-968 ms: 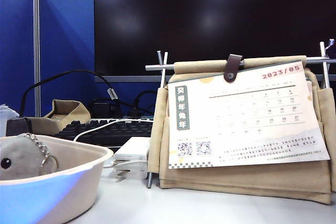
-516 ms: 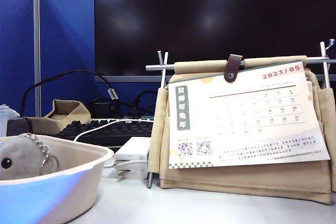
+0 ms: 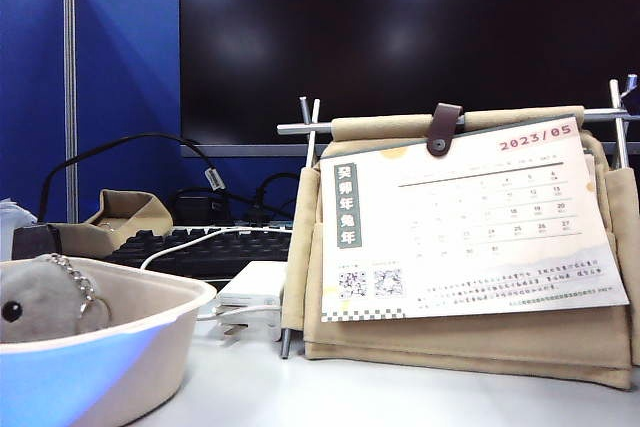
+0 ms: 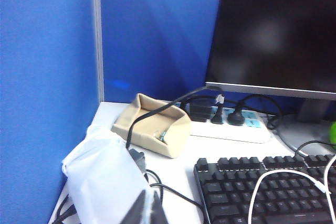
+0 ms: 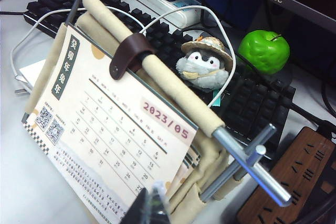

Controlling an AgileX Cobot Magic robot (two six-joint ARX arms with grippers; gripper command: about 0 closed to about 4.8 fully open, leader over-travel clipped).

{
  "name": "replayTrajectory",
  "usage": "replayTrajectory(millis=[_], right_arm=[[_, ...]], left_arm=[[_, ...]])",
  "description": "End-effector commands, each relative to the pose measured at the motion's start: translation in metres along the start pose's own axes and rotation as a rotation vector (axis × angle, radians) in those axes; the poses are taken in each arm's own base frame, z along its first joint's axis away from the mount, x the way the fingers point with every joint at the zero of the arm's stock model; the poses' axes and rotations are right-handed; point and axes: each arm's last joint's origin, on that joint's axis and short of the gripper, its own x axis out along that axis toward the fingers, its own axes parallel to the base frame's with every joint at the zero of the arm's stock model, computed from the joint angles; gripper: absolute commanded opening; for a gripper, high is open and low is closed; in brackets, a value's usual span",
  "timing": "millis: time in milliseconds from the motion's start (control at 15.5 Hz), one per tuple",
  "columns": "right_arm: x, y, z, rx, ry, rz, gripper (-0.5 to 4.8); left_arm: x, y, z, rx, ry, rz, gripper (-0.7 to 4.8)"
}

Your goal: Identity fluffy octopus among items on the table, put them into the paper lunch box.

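The octopus (image 3: 40, 299) is sitting inside the lunch box (image 3: 150, 342), left of the calendar (image 3: 465, 227) on the table (image 3: 400, 397). My left pincer (image 4: 148, 211) is clenched empty over by the keyboard (image 4: 262, 187); my right pincer (image 5: 149, 208) is clenched empty beside the calendar.

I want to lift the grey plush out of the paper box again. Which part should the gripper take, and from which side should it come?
Probably the fluffy octopus by its rounded soft body, coming from above: the paper lunch box wall blocks the sides, and the thin ball chain would slip. Both the left gripper and the right gripper are shut and away from it.
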Motion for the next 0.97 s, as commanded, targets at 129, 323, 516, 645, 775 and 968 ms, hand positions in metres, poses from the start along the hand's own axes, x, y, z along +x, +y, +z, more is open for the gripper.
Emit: replayTrajectory(millis=[129, 323, 516, 645, 775, 968], right_arm=[[-0.001, 0.0, 0.002, 0.012, -0.013, -0.001, -0.06], [-0.001, 0.0, 0.002, 0.012, -0.012, -0.001, -0.06], [-0.001, 0.0, 0.002, 0.012, -0.013, -0.001, -0.06], [-0.001, 0.0, 0.002, 0.012, -0.012, -0.001, -0.06], [-0.001, 0.0, 0.002, 0.012, -0.012, -0.001, -0.06], [-0.001, 0.0, 0.002, 0.012, -0.012, -0.001, -0.06]], left_arm=[[0.004, 0.001, -0.01, 0.002, 0.027, 0.004, -0.05], [0.012, 0.003, -0.031, -0.002, 0.064, 0.006, -0.05], [0.017, 0.005, -0.036, 0.005, -0.006, 0.024, -0.05], [0.02, 0.005, -0.04, 0.007, -0.037, 0.029, -0.05], [0.022, 0.006, -0.046, 0.007, -0.034, 0.029, -0.05], [0.024, 0.007, -0.057, 0.006, -0.024, 0.03, -0.05]])
